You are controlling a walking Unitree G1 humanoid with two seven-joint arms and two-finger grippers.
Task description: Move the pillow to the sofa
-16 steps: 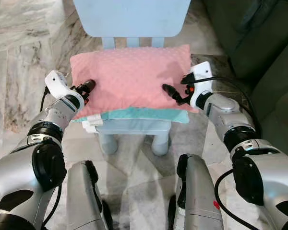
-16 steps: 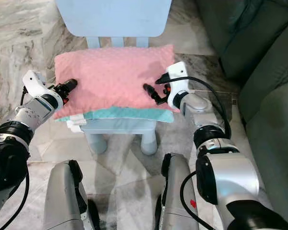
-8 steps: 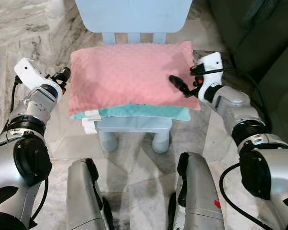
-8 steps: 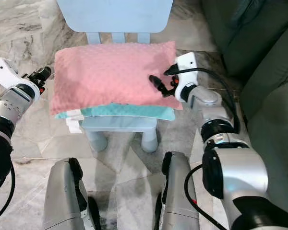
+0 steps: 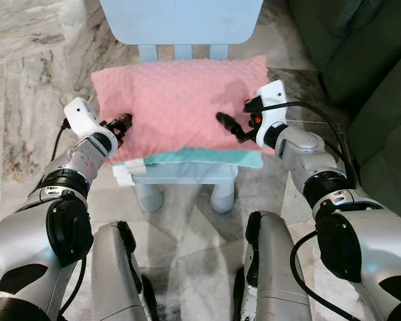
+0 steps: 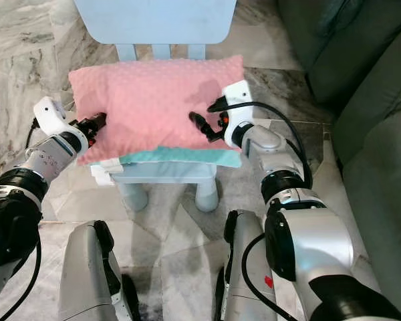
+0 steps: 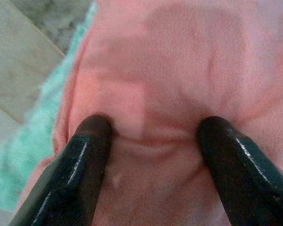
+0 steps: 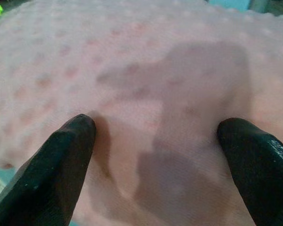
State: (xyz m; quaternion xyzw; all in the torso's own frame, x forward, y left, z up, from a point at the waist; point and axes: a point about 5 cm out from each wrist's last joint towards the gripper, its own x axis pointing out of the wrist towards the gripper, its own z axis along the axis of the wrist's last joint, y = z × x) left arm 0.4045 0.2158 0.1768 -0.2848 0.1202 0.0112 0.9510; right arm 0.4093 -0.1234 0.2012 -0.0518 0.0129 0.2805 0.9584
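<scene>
- Pink pillow (image 5: 180, 100) sat flat on the seat of a small light-blue chair (image 5: 184, 23), teal underside showing along the near edge, white tag hanging at the near left corner.
- L gripper (image 5: 123, 124) was pressed into the pillow's left end, just above the teal edge. Wrist cam: both black fingers (image 7: 85, 165) spread apart w/ tips dug into the pink fabric, a fold of fabric bunched between them. Jaws not closed.
- R gripper (image 5: 227, 125) was just over the pillow near its right end, pointing inward toward the L gripper. Wrist cam: fingertips (image 8: 61, 160) wide apart, hovering just over the dotted pink surface, nothing pinched between them.
- So pillow lay between the two grippers, only L touching it, still fully supported by the chair.
- Dark green sofa (image 5: 361, 60) was off to the right of the R gripper, past the R arm, well apart from the pillow.
- Marble-look floor (image 5: 27, 80) under the chair; robot's silver legs showed below the chair's front edge.
- Black cable looped from the R wrist back along the forearm.
</scene>
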